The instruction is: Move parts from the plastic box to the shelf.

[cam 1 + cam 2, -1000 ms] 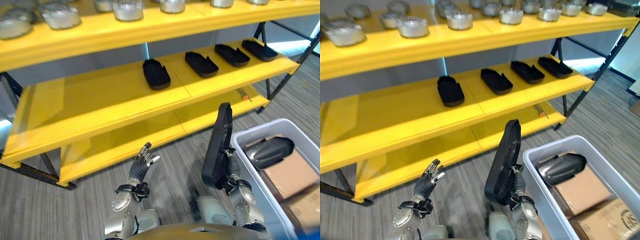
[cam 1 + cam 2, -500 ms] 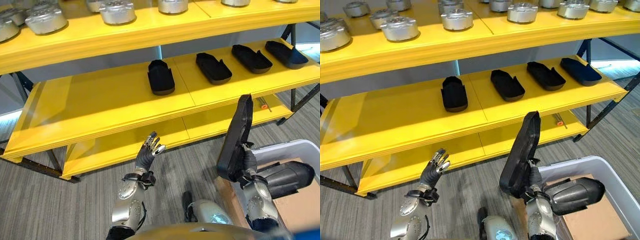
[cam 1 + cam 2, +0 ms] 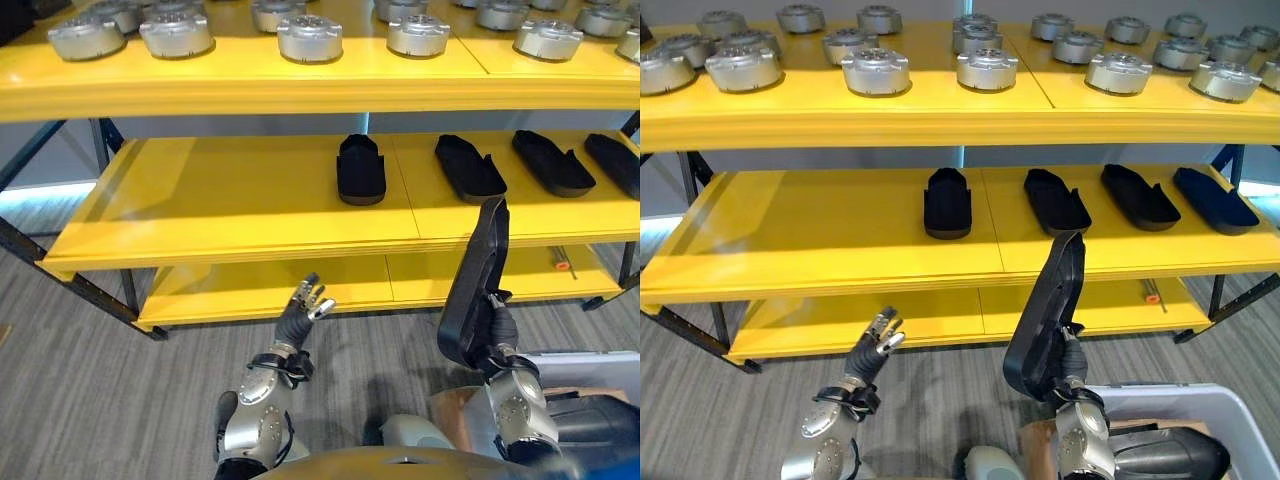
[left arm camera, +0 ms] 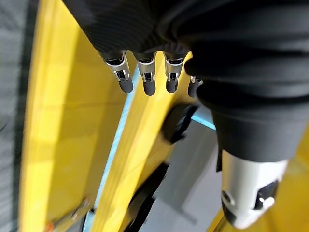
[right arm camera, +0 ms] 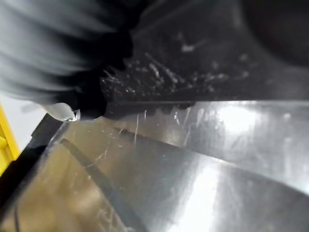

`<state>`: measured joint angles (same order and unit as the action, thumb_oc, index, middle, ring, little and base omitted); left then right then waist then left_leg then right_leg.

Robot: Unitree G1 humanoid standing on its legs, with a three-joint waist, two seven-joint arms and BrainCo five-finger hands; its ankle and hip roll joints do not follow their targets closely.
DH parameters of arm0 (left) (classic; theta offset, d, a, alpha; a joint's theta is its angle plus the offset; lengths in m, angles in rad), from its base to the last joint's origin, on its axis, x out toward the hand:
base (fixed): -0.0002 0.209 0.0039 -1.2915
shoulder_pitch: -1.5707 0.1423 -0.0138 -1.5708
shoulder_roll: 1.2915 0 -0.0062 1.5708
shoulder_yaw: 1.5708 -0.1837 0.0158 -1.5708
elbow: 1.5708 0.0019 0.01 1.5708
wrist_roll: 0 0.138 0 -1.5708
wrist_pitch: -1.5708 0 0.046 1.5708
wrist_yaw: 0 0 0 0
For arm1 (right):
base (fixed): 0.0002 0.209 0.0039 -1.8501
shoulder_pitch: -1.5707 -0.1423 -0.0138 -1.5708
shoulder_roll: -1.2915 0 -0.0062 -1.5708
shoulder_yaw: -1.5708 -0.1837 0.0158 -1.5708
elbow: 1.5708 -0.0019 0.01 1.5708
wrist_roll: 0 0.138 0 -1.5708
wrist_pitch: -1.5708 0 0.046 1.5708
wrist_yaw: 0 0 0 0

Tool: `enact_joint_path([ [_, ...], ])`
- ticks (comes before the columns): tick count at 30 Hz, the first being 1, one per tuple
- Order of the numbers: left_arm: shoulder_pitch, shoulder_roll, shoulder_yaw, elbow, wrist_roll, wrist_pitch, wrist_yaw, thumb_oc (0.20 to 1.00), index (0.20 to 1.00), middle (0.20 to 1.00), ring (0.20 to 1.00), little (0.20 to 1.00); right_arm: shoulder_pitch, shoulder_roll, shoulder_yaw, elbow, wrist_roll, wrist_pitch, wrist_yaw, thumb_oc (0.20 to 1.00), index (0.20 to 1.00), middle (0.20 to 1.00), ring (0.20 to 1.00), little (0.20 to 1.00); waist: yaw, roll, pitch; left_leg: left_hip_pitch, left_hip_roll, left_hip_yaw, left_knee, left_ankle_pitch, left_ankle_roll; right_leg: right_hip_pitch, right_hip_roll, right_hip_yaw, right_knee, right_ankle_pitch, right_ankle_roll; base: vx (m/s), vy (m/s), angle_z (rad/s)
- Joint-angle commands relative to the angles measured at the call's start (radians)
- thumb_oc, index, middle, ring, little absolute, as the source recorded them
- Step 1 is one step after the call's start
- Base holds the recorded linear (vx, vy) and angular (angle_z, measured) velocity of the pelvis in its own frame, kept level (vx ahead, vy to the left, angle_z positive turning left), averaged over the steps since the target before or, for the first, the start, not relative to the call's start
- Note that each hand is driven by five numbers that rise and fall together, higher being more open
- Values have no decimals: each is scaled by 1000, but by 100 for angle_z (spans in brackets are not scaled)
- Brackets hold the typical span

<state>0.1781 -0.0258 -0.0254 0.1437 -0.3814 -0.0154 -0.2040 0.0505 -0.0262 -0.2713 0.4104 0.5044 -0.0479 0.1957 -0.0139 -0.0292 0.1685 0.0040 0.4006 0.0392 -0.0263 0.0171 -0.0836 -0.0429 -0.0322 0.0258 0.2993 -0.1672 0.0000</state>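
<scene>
A warehouse storeroom: yellow steel shelving (image 3: 840,265) holding rows of metal parts (image 3: 875,70).

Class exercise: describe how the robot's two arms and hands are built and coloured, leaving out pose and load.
Both arms are silver-grey metal with rounded joint housings. The left hand and right hand have slim silver fingers ending in dark tips, with a dark ribbed cover over the back of the hand and wrist.
</scene>
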Motion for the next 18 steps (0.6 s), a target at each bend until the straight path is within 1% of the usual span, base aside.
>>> enact_joint_path([
  [1, 52, 35, -28, -152, -13, -58, -31, 1000, 1000, 1000, 1000, 1000, -6, 17, 36, -101, 33, -67, 46, 200, 200, 200, 200, 200, 13, -12, -9, 71, -62, 34, -47, 92, 7, 98, -162, -13, -254, 271, 29, 48, 468, -55],
  [2, 47, 61, -43, -148, -12, -62, -29, 1000, 1000, 1000, 1000, 1000, 1, 29, 38, -104, 36, -69, 44, 200, 200, 200, 200, 200, 17, -17, 2, 78, -89, 60, -30, 93, 5, 108, -207, -24, -261, 269, 25, 80, 465, -46],
  [3, 39, 78, -46, -146, -8, -66, -26, 1000, 1000, 1000, 1000, 1000, 0, 34, 42, -102, 35, -68, 47, 200, 200, 200, 200, 200, 21, -17, 6, 83, -106, 67, -18, 91, 1, 111, -232, -39, -267, 268, 25, 67, 340, -23],
  [4, 38, 79, -46, -146, -8, -66, -26, 1000, 1000, 1000, 1000, 1000, 0, 35, 42, -102, 35, -68, 47, 200, 200, 200, 200, 200, 21, -21, 8, 83, -109, 66, -16, 90, 2, 114, -236, -40, -268, 268, 27, 70, 298, -8],
  [5, 24, 109, -47, -141, -11, -71, -19, 1000, 1000, 1000, 1000, 1000, -1, 43, 59, -98, 39, -65, 51, 200, 200, 200, 200, 200, 25, -25, 20, 89, -132, 79, 8, 86, -3, 116, -270, -64, -271, 268, 29, 67, 255, -6],
  [6, 17, 118, -50, -139, -13, -71, -16, 1000, 1000, 1000, 1000, 1000, -1, 44, 66, -97, 39, -64, 51, 200, 200, 200, 200, 200, 26, -26, 25, 92, -140, 85, 16, 85, -3, 118, -280, -70, -272, 268, 31, 66, 253, -14],
  [7, 16, 118, -49, -139, -13, -71, -16, 1000, 1000, 1000, 1000, 1000, -1, 44, 67, -98, 39, -64, 51, 200, 200, 200, 200, 200, 25, -27, 26, 93, -141, 84, 17, 84, -3, 119, -281, -71, -272, 268, 32, 86, 192, -10],
  [8, 8, 135, -52, -138, -16, -72, -6, 1000, 1000, 1000, 1000, 1000, 3, 43, 93, -99, 44, -59, 58, 200, 200, 200, 200, 200, 28, -31, 33, 106, -153, 93, 24, 81, -3, 128, -294, -93, -273, 267, 36, 95, 164, -6],
  [9, 5, 142, -52, -137, -17, -73, -3, 1000, 1000, 1000, 1000, 1000, 4, 38, 113, -101, 40, -58, 61, 200, 200, 200, 200, 200, 32, -33, 39, 112, -156, 94, 30, 82, -3, 133, -299, -100, -272, 267, 38, 112, 173, 1],
  [14, -1, 155, -56, -127, -19, -76, 4, 1000, 1000, 1000, 1000, 1000, -7, 9, 180, -119, 17, -60, 46, 200, 200, 200, 200, 200, 39, -40, 61, 133, -160, 99, 33, 81, 2, 157, -308, -115, -272, 263, 48, 73, 51, 1],
  [15, -4, 161, -56, -118, -20, -75, 7, 1000, 1000, 1000, 1000, 1000, -31, -5, 227, -126, 3, -51, 31, 200, 200, 200, 200, 200, 50, -44, 73, 136, -159, 102, 37, 83, 3, 164, -307, -119, -271, 261, 53, 65, 5, -9],
  [17, -7, 163, -54, -111, -21, -76, 5, 1000, 1000, 1000, 1000, 1000, -42, 0, 236, -124, 2, -45, 24, 200, 200, 200, 200, 200, 54, -46, 81, 140, -158, 102, 39, 83, 3, 171, -306, -121, -270, 260, 55, 60, -4, -8],
  [18, -9, 169, -56, -100, -22, -75, 5, 1000, 1000, 1000, 1000, 1000, -77, 18, 265, -91, 1, -26, 19, 200, 200, 200, 200, 200, 68, -48, 92, 141, -156, 100, 42, 84, 4, 175, -303, -124, -268, 259, 59, 35, -11, -6],
])
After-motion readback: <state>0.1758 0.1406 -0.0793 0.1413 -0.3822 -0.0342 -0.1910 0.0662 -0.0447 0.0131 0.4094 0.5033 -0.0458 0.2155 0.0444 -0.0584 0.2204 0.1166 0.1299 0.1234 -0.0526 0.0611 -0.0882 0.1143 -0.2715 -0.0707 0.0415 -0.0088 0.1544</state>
